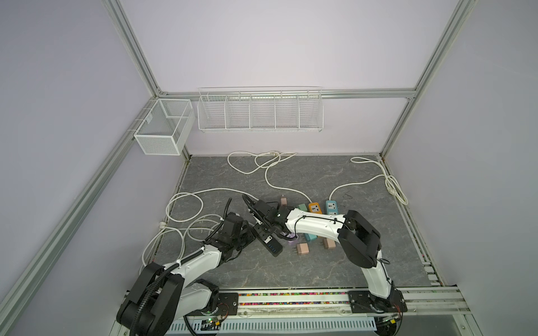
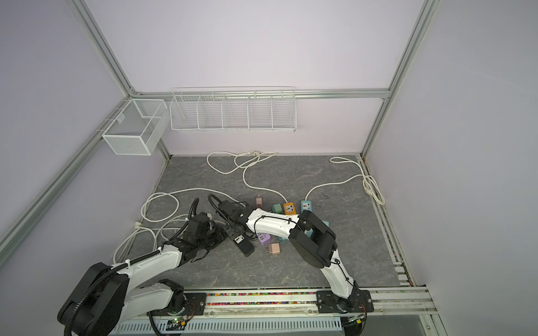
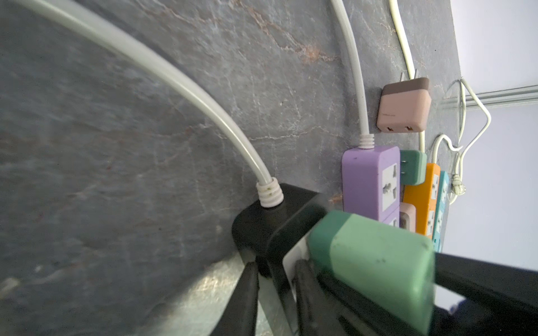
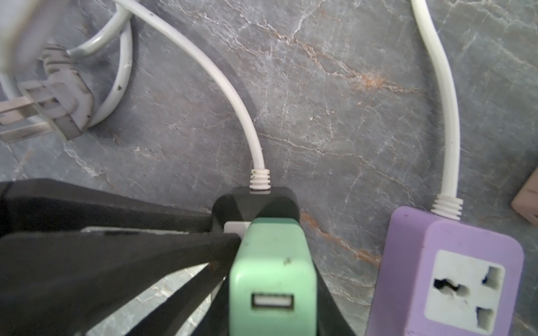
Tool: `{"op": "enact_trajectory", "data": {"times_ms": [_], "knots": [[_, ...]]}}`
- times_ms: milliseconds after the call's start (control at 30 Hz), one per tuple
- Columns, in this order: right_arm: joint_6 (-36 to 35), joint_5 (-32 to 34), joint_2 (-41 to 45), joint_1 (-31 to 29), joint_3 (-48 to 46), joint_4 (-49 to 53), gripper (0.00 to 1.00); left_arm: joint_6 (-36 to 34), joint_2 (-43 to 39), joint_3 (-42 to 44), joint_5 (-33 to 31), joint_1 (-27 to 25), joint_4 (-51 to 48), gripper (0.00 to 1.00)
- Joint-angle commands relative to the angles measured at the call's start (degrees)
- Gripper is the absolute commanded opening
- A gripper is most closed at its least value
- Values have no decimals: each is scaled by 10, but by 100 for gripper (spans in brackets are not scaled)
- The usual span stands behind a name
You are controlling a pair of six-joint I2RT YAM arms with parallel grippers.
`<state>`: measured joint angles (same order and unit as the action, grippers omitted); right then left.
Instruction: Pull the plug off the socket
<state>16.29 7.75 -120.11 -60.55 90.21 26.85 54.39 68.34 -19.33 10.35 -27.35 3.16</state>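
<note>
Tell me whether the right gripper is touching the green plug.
Touching: in the right wrist view, the right gripper clamps the green plug on both sides.

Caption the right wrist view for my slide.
Right gripper clamps the green plug, seated in the black strip; purple strip alongside.

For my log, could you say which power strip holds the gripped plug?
The black strip, carrying the clamped mint-green plug; the purple strip, orange strip and blue strip lie aside.

Matt green plastic plug (image 4: 272, 261), smooth black plastic socket (image 4: 276, 202), marbled matt tabletop (image 4: 334, 116).
</note>
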Motion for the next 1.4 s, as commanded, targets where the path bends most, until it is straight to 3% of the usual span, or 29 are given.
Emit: {"op": "enact_trajectory", "data": {"times_ms": [0,267,567,833,933,1200,1367], "knots": [[6,-31,34,15,-5,-4,21,3,10,24,-15,-4,-80,23],[-9,-24,13,-28,25,19,20,4,8,21,-18,-5,-83,23],[-14,1,33,4,15,28,20,5,5,22,-20,-8,-85,23],[-19,4,26,-28,38,41,20,6,10,19,-24,-9,-86,23],[-29,31,44,-26,30,42,19,7,7,19,-24,-12,-89,23],[-20,17,105,-4,-11,24,19,9,-1,16,-20,-17,-91,22],[2,-26,162,21,-70,-4,19,4,-26,-2,-19,-19,-113,23]]}}
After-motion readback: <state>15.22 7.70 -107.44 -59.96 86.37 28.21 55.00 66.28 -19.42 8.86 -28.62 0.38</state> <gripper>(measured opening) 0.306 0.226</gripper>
